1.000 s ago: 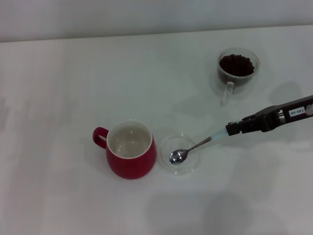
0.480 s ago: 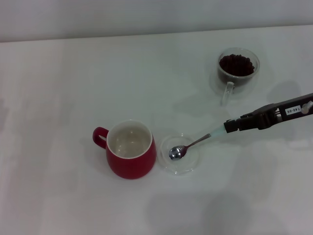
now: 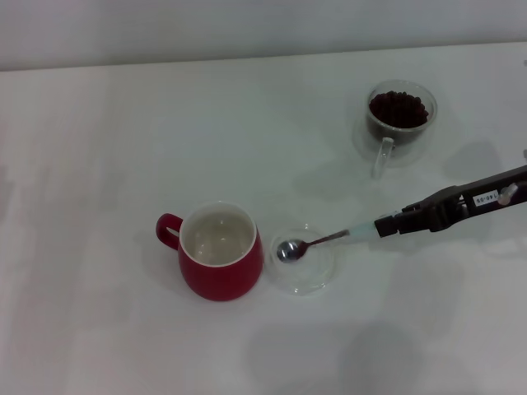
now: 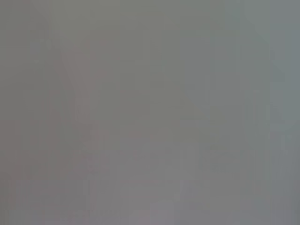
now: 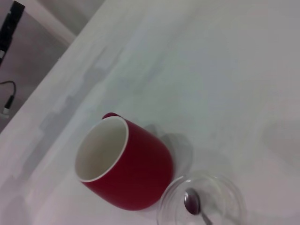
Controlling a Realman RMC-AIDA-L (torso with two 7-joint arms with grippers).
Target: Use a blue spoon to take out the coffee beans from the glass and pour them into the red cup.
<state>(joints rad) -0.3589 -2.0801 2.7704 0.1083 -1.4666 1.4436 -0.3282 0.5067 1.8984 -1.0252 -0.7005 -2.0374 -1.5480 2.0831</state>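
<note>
Right gripper (image 3: 380,226) fingers clamp the blue spoon (image 3: 317,242) by its handle; its empty bowl sits over the saucer (image 3: 317,278), beside the red cup (image 3: 221,271). Judged step: spoon being set down on the saucer. Next: let go of the spoon and move the gripper away. Left gripper not in view.

My right gripper (image 3: 380,226) reaches in low from the right, clamped on the blue spoon (image 3: 317,243), whose bowl sits over the clear saucer (image 3: 321,276). The red cup (image 3: 219,251) stands just beside the saucer on its left, blocking any push that way. The glass (image 3: 401,115) of coffee beans (image 3: 398,108) stands well apart, farther back; bare white table (image 3: 206,123) lies between, so my way there is free, as is the near edge
</note>
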